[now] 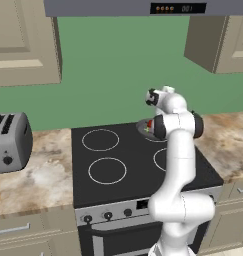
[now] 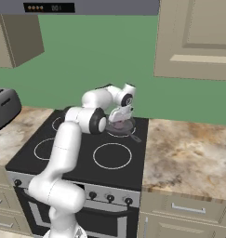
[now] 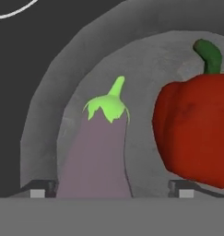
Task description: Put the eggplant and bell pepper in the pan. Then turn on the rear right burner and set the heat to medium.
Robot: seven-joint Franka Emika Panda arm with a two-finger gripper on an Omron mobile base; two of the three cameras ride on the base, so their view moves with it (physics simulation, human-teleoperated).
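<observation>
The grey pan [image 3: 44, 115] holds both vegetables and sits at the rear right of the black stovetop [image 2: 77, 148], its dark handle [image 2: 134, 136] pointing toward the counter. The mauve eggplant [image 3: 97, 156], green stem up, lies between my fingertips [image 3: 37, 191]. A gap shows only on the right side of it. To its right, the red bell pepper [image 3: 194, 133] rests in the pan beside it. My gripper [image 3: 111, 191] is open and hangs just over the pan [image 2: 125, 126]. The arm hides most of the pan [image 1: 142, 128] in the left base view, where a bit of red pepper [image 1: 149, 123] shows.
Several white burner rings [image 1: 107, 170] mark the stovetop, and a row of knobs [image 2: 109, 197] lines the stove front. A toaster [image 1: 10, 142] stands on the left counter. Marbled counter [image 2: 189, 153] stretches right of the stove. Wall cabinets [image 2: 198, 37] hang above.
</observation>
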